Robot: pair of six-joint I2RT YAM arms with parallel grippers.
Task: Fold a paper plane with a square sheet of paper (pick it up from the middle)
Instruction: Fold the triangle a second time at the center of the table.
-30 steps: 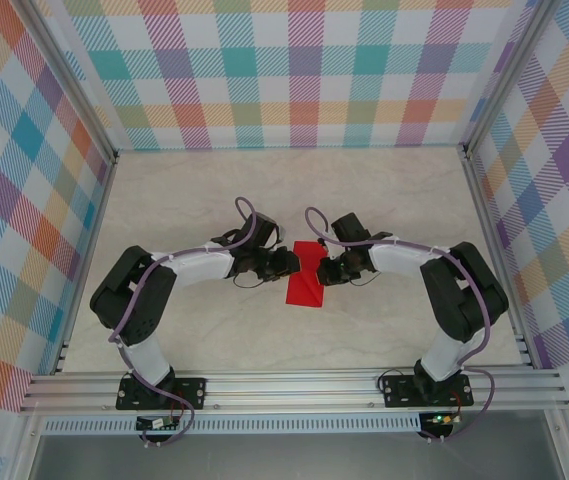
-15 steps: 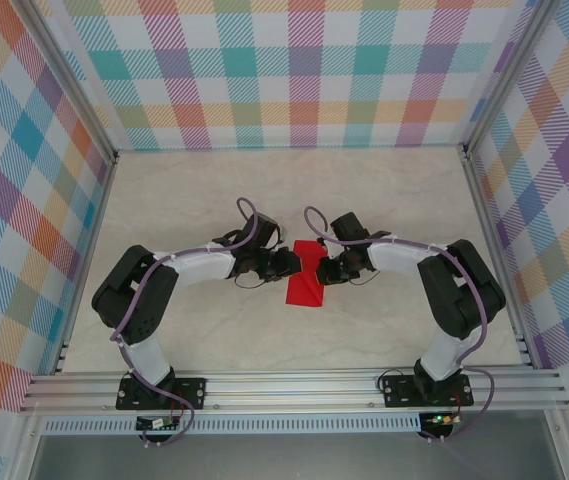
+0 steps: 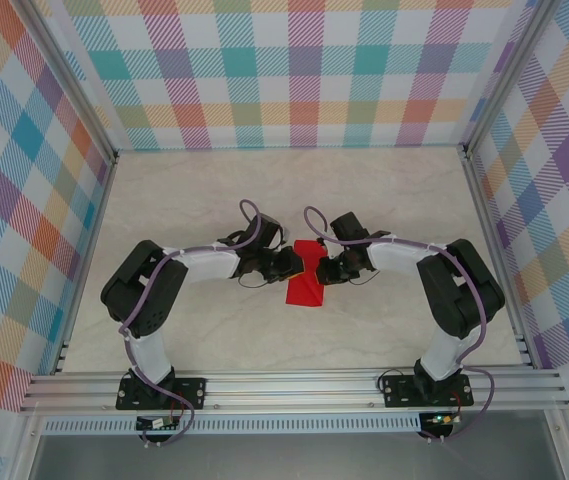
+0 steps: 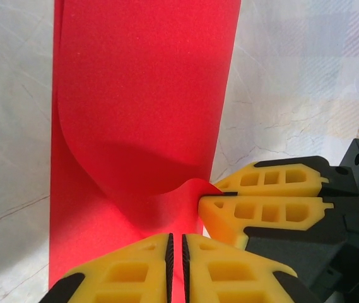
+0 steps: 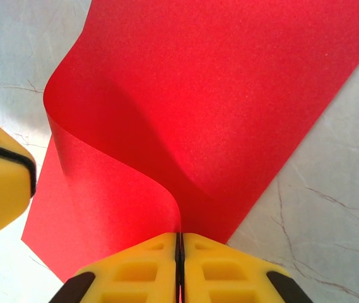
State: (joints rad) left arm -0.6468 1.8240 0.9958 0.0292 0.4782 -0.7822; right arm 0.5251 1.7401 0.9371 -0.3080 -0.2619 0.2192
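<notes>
Red square sheet of paper (image 3: 304, 278) lies at mid-counter between the two arms, in the same spot as one second ago. It is doubled over, with one layer flat on the counter (image 3: 394, 200) and the upper layer bowed up in a curl.

Change noted: the left arm's elbow has shifted inward toward the centre. The left gripper (image 4: 176, 252) has narrowed to a hairline slit at the sheet's left edge, and whether paper sits in that slit cannot be told. The right arm is unchanged. The right gripper (image 5: 179, 249) is clenched on the raised lip of the curl.

Surroundings: plaid walls (image 3: 304, 70) on three sides and an aluminium rail (image 3: 294, 385) along the near edge.

Obstruction: the two sets of yellow fingertips sit just beside each other over the sheet.
</notes>
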